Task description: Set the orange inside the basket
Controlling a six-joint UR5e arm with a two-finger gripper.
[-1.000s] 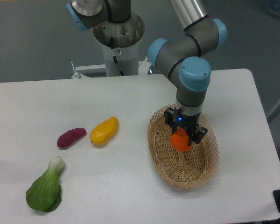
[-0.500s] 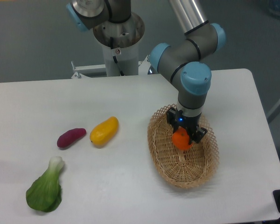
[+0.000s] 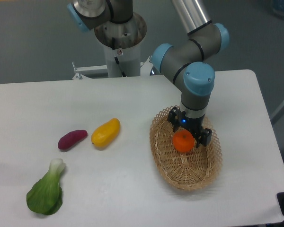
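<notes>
You have one of each thing on the white table (image 3: 132,179). Starting at your left, a single leafy green vegetable (image 3: 46,191) with a pale stalk lies near the front edge. Behind it and a little to the right you see one purple sweet potato (image 3: 72,139), lying apart from the greens. Just beside that, with a small gap between them, sits one elongated yellow fruit (image 3: 105,132), tilted so that its far end points up and to the right.

Move your eye across a bare stretch of table and you reach the one basket (image 3: 163,161), an oval of tan wicker with a lacy rim, well apart from the three loose items. Inside it, toward the back half, you find the one orange (image 3: 182,141). The single arm (image 3: 189,45) comes down from above, and its gripper (image 3: 189,136) hangs over the basket with the fingers reaching down past the rim line.

The orange sits directly under the wrist, between the two dark fingers (image 3: 204,137). The fingers look spread somewhat to either side of the fruit, the right one standing off its edge, and they have let go of it. The orange rests in the basket.
</notes>
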